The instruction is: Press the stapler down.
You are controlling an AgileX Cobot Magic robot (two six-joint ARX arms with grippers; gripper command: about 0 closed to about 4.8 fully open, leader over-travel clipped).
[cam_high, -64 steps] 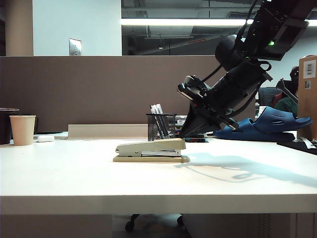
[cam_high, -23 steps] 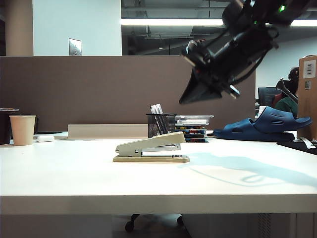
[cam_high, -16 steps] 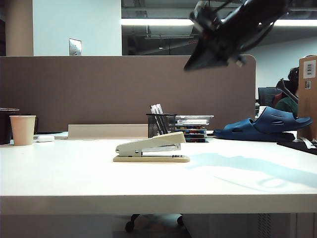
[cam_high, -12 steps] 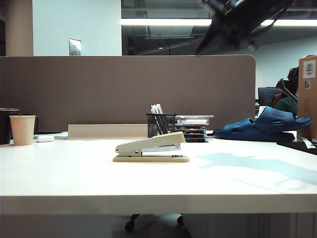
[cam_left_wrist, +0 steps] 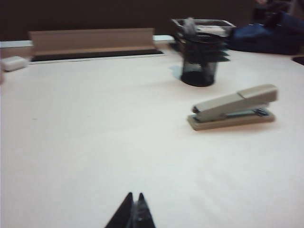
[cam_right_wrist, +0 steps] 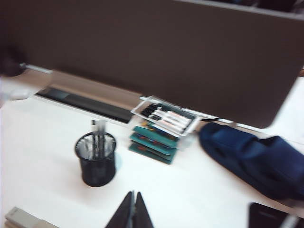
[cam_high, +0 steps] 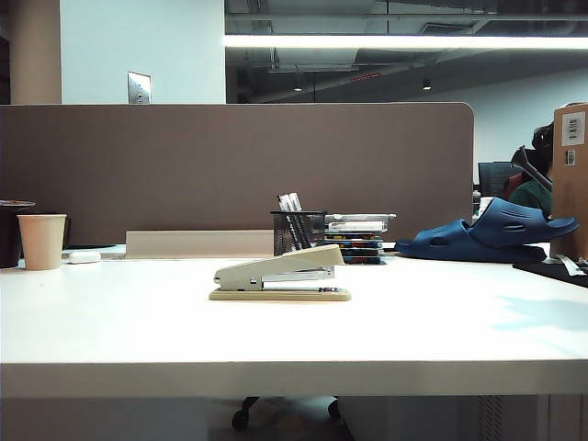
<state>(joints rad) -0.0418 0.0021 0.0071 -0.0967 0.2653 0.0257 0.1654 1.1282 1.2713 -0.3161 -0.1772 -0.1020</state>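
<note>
**So, stapler on the desk**

Basically a white table (cam_high: 138, 331) against a brown partition (cam_high: 230, 165). The stapler (cam_high: 280, 274) sits mid-table, top arm tilted up. Behind it a black mesh cup (cam_high: 299, 233) holds pens, and a paper cup (cam_high: 42, 241) stands far left. Left gripper (cam_left_wrist: 133, 213) hangs over bare table with its tips together; right gripper (cam_right_wrist: 133, 210) is pinched closed too, high above the mesh cup.

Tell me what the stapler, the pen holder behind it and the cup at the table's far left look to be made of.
Stapler: matte beige painted metal or plastic, with a shiny metal magazine strip. Pen holder: black wire mesh, see-through. Cup: likely paper, matte cream. Both grippers, left and right, are shut, clear of the stapler.
</note>
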